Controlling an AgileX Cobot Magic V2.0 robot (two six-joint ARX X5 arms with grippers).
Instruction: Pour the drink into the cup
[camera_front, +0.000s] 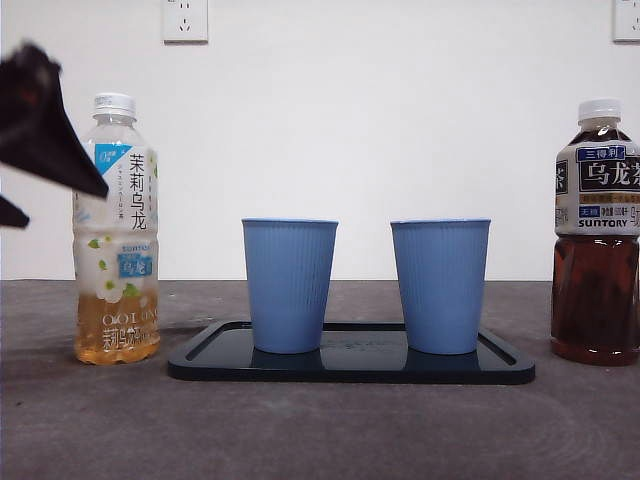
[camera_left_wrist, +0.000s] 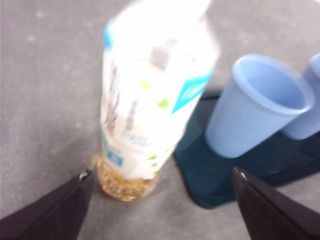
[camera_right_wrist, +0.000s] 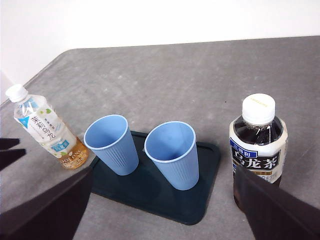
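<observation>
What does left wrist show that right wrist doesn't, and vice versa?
Only the left wrist view: the left gripper up close, jaws open, short of the pale tea bottle.

Only the right wrist view: the dark tea bottle, its white cap on, the whole tray, the right gripper open and high.

Both: the pale bottle, two blue cups standing on the tray, grey table.

In the left wrist view the jasmine tea bottle (camera_left_wrist: 145, 100) is blurred, its cap washed out, and 1 blue cup (camera_left_wrist: 306, 112) is cut off.
</observation>
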